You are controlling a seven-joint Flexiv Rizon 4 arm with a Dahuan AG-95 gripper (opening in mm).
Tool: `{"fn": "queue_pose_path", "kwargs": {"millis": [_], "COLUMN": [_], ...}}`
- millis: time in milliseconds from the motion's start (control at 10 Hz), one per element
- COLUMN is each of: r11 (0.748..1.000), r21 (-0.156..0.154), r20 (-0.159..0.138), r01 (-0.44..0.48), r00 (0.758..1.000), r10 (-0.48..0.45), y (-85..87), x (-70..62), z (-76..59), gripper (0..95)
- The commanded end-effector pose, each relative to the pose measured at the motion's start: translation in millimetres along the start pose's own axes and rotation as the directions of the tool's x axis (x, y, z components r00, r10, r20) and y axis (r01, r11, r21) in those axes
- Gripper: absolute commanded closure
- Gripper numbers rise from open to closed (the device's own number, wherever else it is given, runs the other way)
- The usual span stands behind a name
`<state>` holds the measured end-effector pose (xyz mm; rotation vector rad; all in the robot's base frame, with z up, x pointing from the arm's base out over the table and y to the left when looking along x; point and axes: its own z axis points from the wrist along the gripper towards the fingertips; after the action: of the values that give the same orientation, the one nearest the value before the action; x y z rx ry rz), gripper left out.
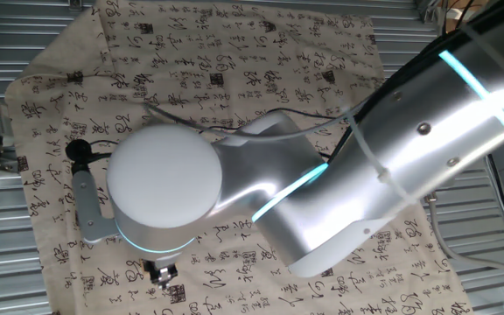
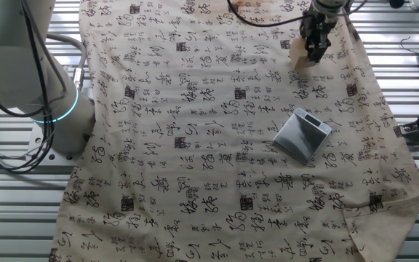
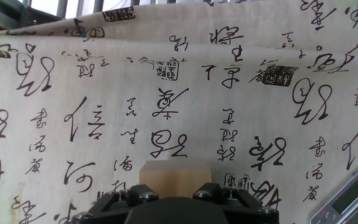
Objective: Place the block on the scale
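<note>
Right now end effector [image 2: 313,45] sits over block [image 2: 299,55], fingers seemingly straddling it; whether clamped or merely around it, cannot tell. Block is directly below end effector; whether it touches cloth-covered tabletop [image 2: 195,145], cannot tell. Scale [image 2: 303,135] lies well apart, corner showing at hand view's lower right. Advice: confirm firm grip, make sure block is clear of cloth, centre over dark platform before release.

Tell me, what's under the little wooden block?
Under the block only the printed cloth shows. The gripper hides its lower part, so whether it touches the cloth is unclear.
</note>
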<state>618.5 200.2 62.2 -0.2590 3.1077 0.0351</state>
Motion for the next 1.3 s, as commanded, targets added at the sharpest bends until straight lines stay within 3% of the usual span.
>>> {"fn": "queue_pose_path", "kwargs": {"millis": [100, 1000, 1300], "r11": [1.0, 0.996, 0.992], "r21": [-0.001, 0.003, 0.0], "r20": [-0.006, -0.007, -0.013], "r01": [0.002, 0.092, 0.123], "r00": [1.0, 0.996, 0.992], "r10": [-0.002, -0.092, -0.123], "y": [-1.3, -26.3, -36.7], "x": [2.3, 17.7, 19.8], "z": [-6.6, -6.9, -12.4], "gripper": [95.0, 95.0, 95.0]}}
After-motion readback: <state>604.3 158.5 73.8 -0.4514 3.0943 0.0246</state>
